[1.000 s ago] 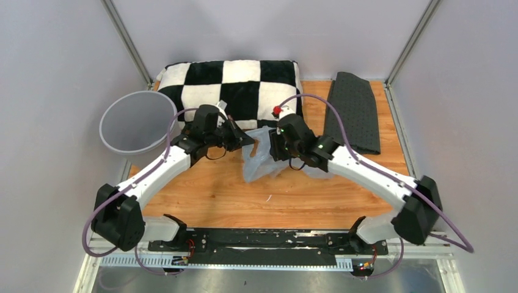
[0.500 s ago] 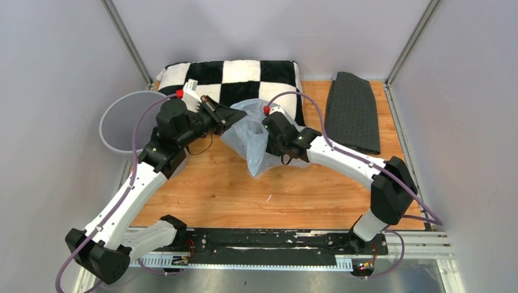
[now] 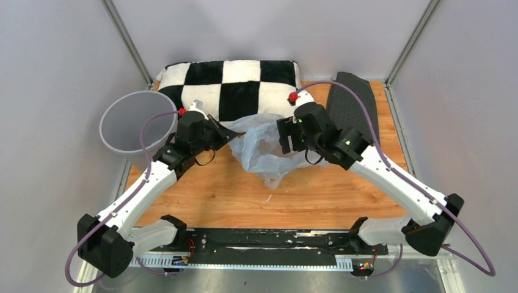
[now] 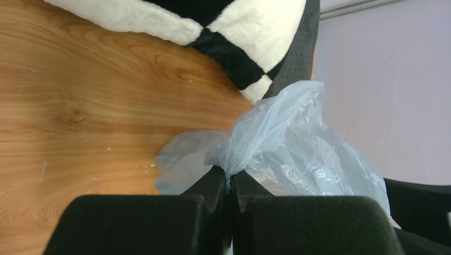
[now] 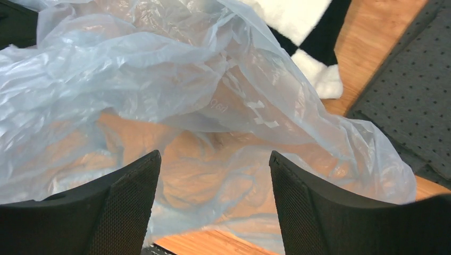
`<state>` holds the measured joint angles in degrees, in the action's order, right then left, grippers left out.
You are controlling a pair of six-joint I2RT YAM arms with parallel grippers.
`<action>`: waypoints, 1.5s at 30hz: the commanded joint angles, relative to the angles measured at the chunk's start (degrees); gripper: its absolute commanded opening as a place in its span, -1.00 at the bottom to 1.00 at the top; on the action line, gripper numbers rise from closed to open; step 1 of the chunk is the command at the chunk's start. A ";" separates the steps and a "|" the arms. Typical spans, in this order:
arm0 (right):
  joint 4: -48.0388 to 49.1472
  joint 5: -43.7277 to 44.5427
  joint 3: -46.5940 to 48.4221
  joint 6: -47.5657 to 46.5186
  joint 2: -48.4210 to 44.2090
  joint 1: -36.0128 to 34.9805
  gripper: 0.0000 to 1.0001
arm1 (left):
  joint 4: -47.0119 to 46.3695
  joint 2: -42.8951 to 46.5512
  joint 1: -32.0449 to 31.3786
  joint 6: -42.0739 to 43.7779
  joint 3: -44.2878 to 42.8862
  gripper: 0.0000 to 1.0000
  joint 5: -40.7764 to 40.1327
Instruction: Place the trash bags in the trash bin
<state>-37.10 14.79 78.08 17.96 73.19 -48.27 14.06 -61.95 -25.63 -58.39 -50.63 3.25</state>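
The left gripper [image 4: 230,178] pinches the pale blue bag [image 4: 298,141] tight. The right gripper [image 5: 214,159] stands wide apart beside it. Its white letters [image 5: 259,112] are too crumpled to read.

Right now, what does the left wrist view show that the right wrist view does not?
Left wrist only: the left gripper shut on a fold of the bag, and a lilac wall. Right wrist only: the right gripper open, and white lettering on the bag. Both: the bag, pillow, mat and wooden table.
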 commanded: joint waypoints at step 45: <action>3.50 -12.47 -25.90 7.09 -11.49 33.29 0.26 | 1.90 9.60 0.23 8.01 5.04 -1.00 3.54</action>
<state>-38.22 3.14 53.28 23.64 63.11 -17.32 14.50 -53.32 -25.63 -51.57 -44.64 6.07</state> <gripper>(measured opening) 0.667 0.002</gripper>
